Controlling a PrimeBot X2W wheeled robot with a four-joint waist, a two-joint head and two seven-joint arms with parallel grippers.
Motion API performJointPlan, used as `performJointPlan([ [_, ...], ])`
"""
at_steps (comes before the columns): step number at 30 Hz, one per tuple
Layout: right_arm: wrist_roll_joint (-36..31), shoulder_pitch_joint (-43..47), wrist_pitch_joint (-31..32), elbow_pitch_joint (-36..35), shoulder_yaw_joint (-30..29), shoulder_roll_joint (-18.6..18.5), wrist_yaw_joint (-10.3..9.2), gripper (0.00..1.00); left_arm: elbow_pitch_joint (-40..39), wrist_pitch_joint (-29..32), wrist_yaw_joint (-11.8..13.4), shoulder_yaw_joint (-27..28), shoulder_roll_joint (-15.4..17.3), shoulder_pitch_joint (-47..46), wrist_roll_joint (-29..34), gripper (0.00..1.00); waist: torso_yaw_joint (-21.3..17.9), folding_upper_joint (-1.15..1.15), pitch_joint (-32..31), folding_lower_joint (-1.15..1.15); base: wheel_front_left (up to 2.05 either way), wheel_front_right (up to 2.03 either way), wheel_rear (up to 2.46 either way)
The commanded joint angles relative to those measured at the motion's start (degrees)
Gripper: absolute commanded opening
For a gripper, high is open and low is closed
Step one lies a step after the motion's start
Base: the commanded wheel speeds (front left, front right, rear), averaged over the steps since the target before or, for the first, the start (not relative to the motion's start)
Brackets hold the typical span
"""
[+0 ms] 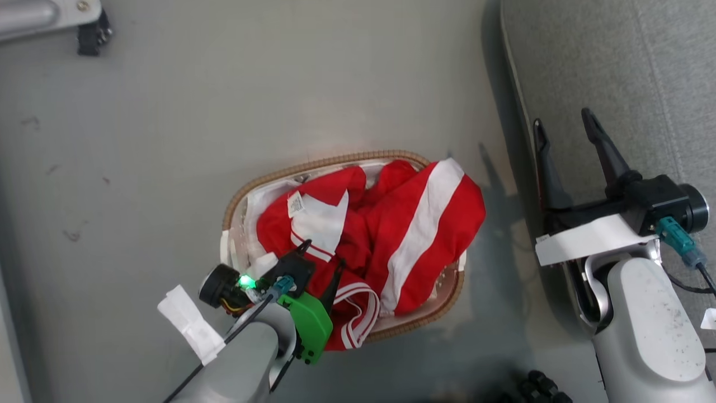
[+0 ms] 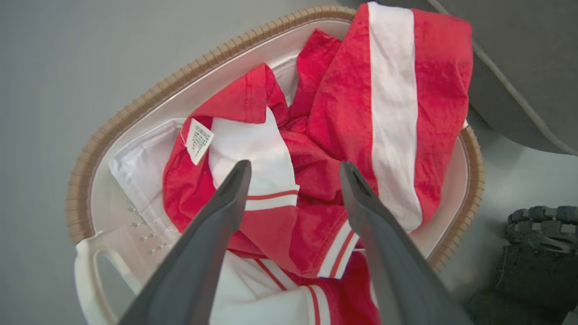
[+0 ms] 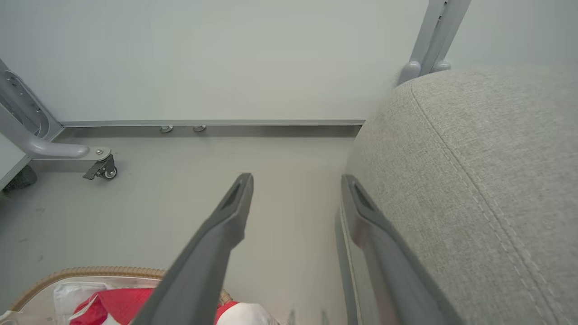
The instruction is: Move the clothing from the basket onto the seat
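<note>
Two red garments [image 1: 386,224] are being carried in the oval basket [image 1: 335,161], which is sitting on the grey floor [image 1: 224,84] just beside the grey seat [image 1: 615,56]. One garment, crossed by a broad white band [image 1: 425,221], is being draped over the basket's rim on the side nearer the seat; the other, with a white collar [image 1: 321,221] and thin white stripes, is being bunched up beside it, a small label [image 1: 295,204] showing at its neck. The left gripper [image 1: 323,253] is being held above the near end of the basket, its two dark fingers spread apart and pointing down at the collared garment; nothing is being pinched between them, and whether the tips are touching the cloth cannot be told. The right gripper [image 1: 562,117] is being held over the edge of the seat, clear of the basket, its fingers likewise spread and gripping nothing. A white cloth liner [image 2: 135,167] is being shown under the garments at the basket's left side in the left wrist view.
</note>
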Motion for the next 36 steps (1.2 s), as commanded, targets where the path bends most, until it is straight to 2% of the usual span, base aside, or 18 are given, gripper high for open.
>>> performJointPlan([
  [1, 0.4, -1.2, -0.1, -0.4, -0.1, -0.2, -0.02, 1.00, 1.1, 0.0, 0.2, -0.7, 0.4, -2.3, 1.0, 1.00, -2.5, 0.00, 7.0, -0.01, 0.00, 0.00, 0.00],
  [10, 2.4, -3.4, -0.1, -0.8, 0.9, -0.2, -0.03, 1.00, 7.8, 0.0, 0.9, -4.0, 0.4, -6.7, 0.6, 1.00, -4.3, 0.00, 11.8, -0.01, 0.00, 0.00, 0.00],
  [18, 3.1, -3.9, -0.1, -0.7, 1.5, -0.2, -0.03, 1.00, 13.5, 0.0, 6.2, -3.6, 0.4, -9.1, -0.5, 1.00, -5.0, 0.00, 12.4, -0.01, 0.00, 0.00, 0.00],
  [24, 3.6, -4.1, -0.1, -0.8, 1.8, -0.2, -0.03, 1.00, 14.4, 0.0, 8.6, -2.0, 0.4, -9.8, -1.6, 0.99, -5.0, 0.00, 12.3, -0.01, 0.00, 0.00, 0.00],
  [25, 3.7, -4.0, -0.1, -0.7, 1.9, -0.2, -0.03, 1.00, 14.5, 0.0, 8.7, -1.8, 0.4, -9.8, -1.9, 0.83, -5.0, 0.00, 12.2, -0.01, 0.00, 0.00, 0.00],
  [26, 3.7, -4.0, -0.1, -0.7, 2.1, -0.2, -0.03, 1.00, 14.6, 0.0, 8.8, -1.6, 0.4, -9.8, -2.2, 0.57, -5.1, 0.00, 12.1, -0.01, 0.00, 0.00, 0.00],
  [27, 3.8, -4.0, -0.1, -0.6, 2.2, -0.2, -0.03, 1.00, 14.8, 0.0, 8.7, -1.4, 0.4, -9.7, -2.3, 0.43, -5.1, 0.00, 12.0, -0.01, 0.00, 0.00, 0.00],
  [29, 3.9, -3.8, -0.1, -0.4, 2.4, -0.2, -0.03, 1.00, 15.0, 0.0, 8.6, -1.2, 0.4, -9.6, -2.7, 0.03, -5.2, 0.00, 11.7, -0.01, 0.00, 0.00, 0.00],
  [30, 3.9, -3.7, -0.1, -0.2, 2.5, -0.2, -0.03, 1.00, 15.1, 0.0, 8.4, -1.1, 0.4, -9.3, -2.9, 0.00, -5.2, 0.00, 11.3, -0.01, 0.00, 0.00, 0.00],
  [36, 3.3, -2.4, -0.1, 0.7, 2.6, -0.2, -0.03, 1.00, 13.5, 0.0, 7.9, -1.0, 0.4, -7.3, -3.4, 0.00, -4.9, 0.00, 8.2, -0.01, 0.00, 0.00, 0.00],
])
